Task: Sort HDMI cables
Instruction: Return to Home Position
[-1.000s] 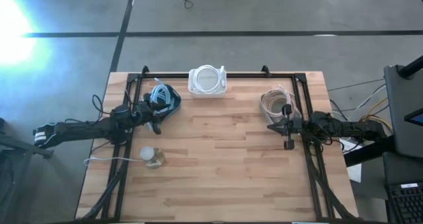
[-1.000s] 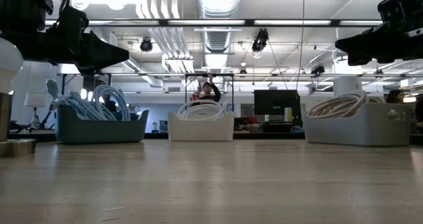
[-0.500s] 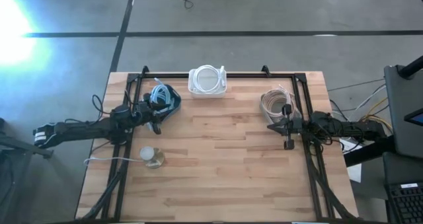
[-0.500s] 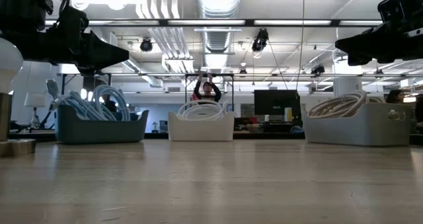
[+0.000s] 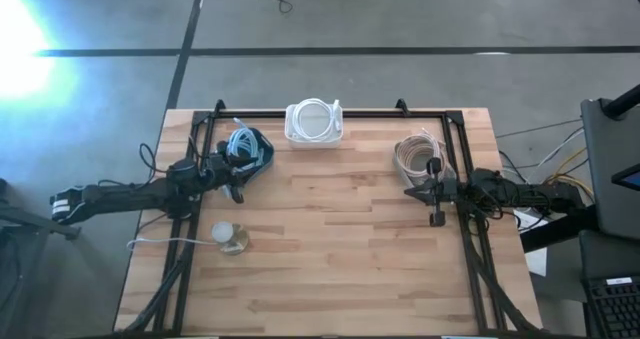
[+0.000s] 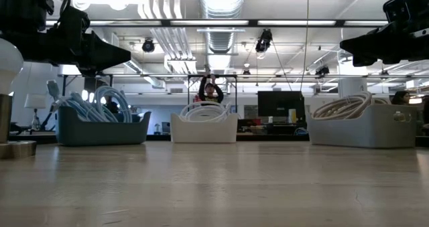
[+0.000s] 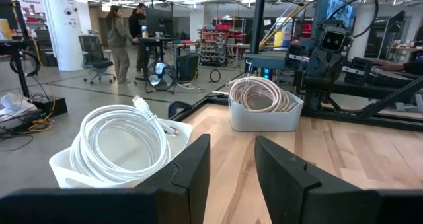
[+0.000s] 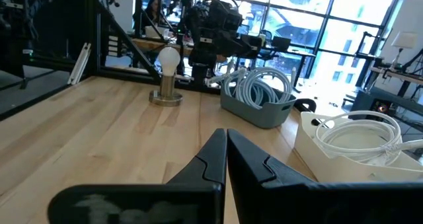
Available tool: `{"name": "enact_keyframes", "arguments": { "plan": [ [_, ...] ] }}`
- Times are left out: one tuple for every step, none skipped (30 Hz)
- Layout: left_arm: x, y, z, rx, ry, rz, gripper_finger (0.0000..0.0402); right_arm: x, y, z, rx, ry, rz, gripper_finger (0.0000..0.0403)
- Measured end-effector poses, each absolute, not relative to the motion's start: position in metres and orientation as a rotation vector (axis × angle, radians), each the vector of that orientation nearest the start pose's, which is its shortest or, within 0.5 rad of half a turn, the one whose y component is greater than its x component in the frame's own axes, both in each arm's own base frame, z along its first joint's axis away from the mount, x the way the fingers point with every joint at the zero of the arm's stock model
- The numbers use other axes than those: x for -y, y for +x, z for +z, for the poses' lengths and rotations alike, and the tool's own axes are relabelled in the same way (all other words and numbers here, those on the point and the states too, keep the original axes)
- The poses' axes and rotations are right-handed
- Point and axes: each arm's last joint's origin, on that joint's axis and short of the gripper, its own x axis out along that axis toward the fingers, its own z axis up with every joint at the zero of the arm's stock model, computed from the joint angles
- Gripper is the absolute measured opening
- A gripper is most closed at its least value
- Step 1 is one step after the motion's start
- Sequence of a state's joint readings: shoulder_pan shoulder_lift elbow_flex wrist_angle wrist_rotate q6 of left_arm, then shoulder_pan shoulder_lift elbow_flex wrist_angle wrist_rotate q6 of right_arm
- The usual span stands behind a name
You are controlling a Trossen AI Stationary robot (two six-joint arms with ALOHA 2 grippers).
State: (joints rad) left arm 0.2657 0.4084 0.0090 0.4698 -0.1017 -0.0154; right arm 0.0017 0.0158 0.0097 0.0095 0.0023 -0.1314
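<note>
The wrist views show the left hand [image 7: 231, 145] slightly parted and the right hand [image 8: 226, 135] closed, both empty. Overhead, beige HDMI cables [image 5: 418, 155] lie at the right hand's twelve o'clock.

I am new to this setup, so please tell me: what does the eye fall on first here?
Three bins of coiled cables line the far edge: blue bin at left, white bin in the middle, gray bin at right. The left claw hangs open near the blue bin, the right claw shut near the gray bin.
</note>
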Motion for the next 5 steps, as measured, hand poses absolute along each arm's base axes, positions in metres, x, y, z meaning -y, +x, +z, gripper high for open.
{"name": "enact_keyframes", "arguments": {
  "plan": [
    [-0.0351, 0.1180, 0.1751, 0.073, -0.010, 0.367, 0.0124, -0.0001, 0.0981, 0.1665, 0.003, -0.131, -0.001, 0.0008],
    [-0.0352, 0.1179, 0.1752, 0.074, -0.009, 0.367, 0.0124, -0.0001, 0.0981, 0.1665, 0.003, -0.131, -0.001, 0.0008],
    [-0.0352, 0.1180, 0.1751, 0.073, -0.009, 0.367, 0.0124, -0.0001, 0.0981, 0.1665, 0.003, -0.131, -0.001, 0.0008],
    [-0.0351, 0.1180, 0.1752, 0.074, -0.009, 0.367, 0.0124, -0.0001, 0.0981, 0.1665, 0.003, -0.131, -0.001, 0.0008],
    [-0.0351, 0.1180, 0.1752, 0.074, -0.010, 0.367, 0.0124, -0.0001, 0.0981, 0.1665, 0.003, -0.131, -0.001, 0.0008]
  ]
}}
